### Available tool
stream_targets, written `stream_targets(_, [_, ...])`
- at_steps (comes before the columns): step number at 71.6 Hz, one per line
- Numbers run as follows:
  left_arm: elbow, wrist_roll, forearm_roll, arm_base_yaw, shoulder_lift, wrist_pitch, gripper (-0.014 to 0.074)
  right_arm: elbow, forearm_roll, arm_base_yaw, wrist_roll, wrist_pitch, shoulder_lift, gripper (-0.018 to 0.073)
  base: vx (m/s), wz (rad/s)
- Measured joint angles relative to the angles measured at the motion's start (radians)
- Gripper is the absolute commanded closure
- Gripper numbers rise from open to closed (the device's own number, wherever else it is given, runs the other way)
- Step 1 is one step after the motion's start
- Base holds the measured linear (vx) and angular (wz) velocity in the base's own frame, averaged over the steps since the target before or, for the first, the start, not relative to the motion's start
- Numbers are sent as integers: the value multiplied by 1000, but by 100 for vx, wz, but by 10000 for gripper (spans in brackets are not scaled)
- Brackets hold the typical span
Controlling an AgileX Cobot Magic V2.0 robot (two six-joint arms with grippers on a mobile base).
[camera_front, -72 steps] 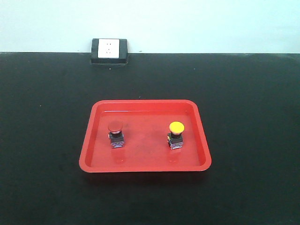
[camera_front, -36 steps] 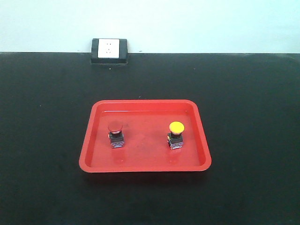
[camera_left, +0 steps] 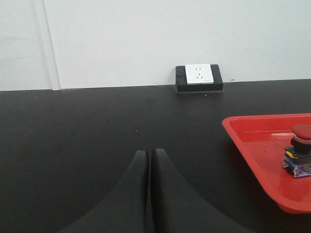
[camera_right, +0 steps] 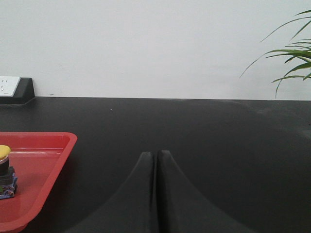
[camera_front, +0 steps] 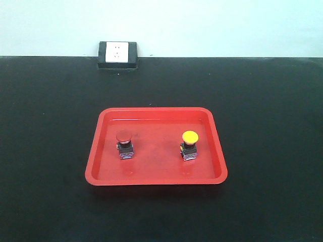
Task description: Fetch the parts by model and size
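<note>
Two push-button parts stand upright in a red tray [camera_front: 156, 179] on the black table. The red-capped part [camera_front: 124, 143] is in the tray's left half and also shows in the left wrist view [camera_left: 300, 156]. The yellow-capped part [camera_front: 190, 144] stands in the right half, cut off at the edge of the right wrist view [camera_right: 6, 171]. My left gripper [camera_left: 148, 152] is shut and empty over bare table, left of the tray [camera_left: 252, 141]. My right gripper [camera_right: 156, 154] is shut and empty, right of the tray [camera_right: 58, 155]. Neither gripper appears in the front view.
A black box with a white wall socket [camera_front: 118, 54] sits at the table's far edge against the pale wall. Green plant leaves [camera_right: 291, 58] hang in at the far right in the right wrist view.
</note>
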Motion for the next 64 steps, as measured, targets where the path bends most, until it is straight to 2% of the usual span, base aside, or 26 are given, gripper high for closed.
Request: stream_targets(64, [0, 0, 0, 0, 0, 0, 603, 0, -1, 0, 0, -1, 0, 569, 0, 0])
